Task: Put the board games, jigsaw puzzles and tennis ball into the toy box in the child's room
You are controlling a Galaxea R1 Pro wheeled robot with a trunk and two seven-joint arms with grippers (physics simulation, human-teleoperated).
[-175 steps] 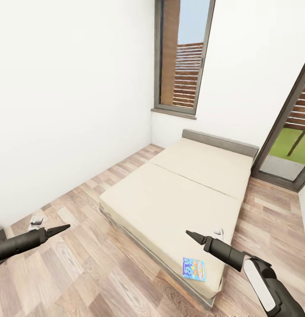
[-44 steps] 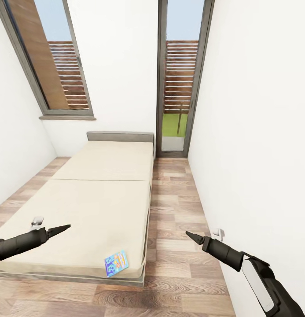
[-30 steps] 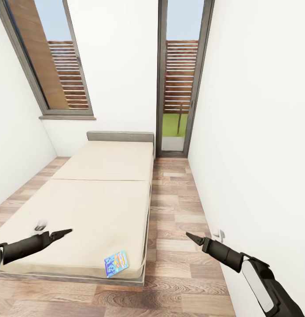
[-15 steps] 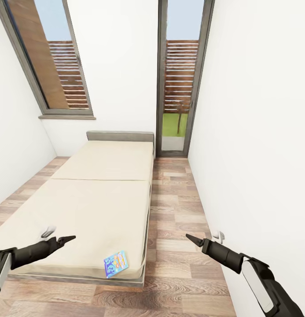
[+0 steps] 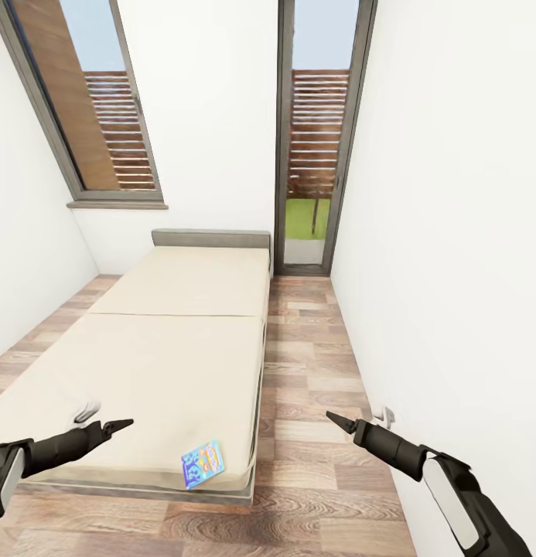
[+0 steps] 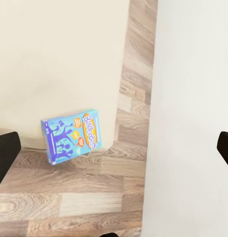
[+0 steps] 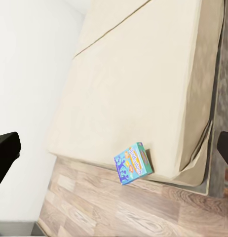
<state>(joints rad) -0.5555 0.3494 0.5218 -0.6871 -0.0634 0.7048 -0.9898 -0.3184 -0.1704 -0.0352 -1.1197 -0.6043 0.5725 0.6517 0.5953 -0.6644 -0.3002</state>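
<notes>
Right now your left hand (image 5: pixel 122 424) hangs low over the near end of the bed (image 5: pixel 175 340), its fingers seen edge-on as a single dark point in the head view; in the left wrist view the two fingers sit at opposite edges of the picture, so it stands wide open. It holds nothing and touches nothing. Your right hand (image 5: pixel 335 420) is out over the wood floor (image 5: pixel 314 371) beside the bed, close to the white wall (image 5: pixel 453 232), also tapering to a point, also empty.

Against half a second ago, your left arm has sunk a little lower and pulled back toward you, while the right hand has barely shifted. The room and bed sit where they did, so the camera has held steady.

The board game (image 5: pixel 203 463) is a small blue box with a bright printed lid, orange and yellow lettering and dark blue figures. It lies flat at the near corner of the cream mattress, sticking out a little over the near edge, turned slightly askew. It lies between your two hands, apart from both.
</notes>
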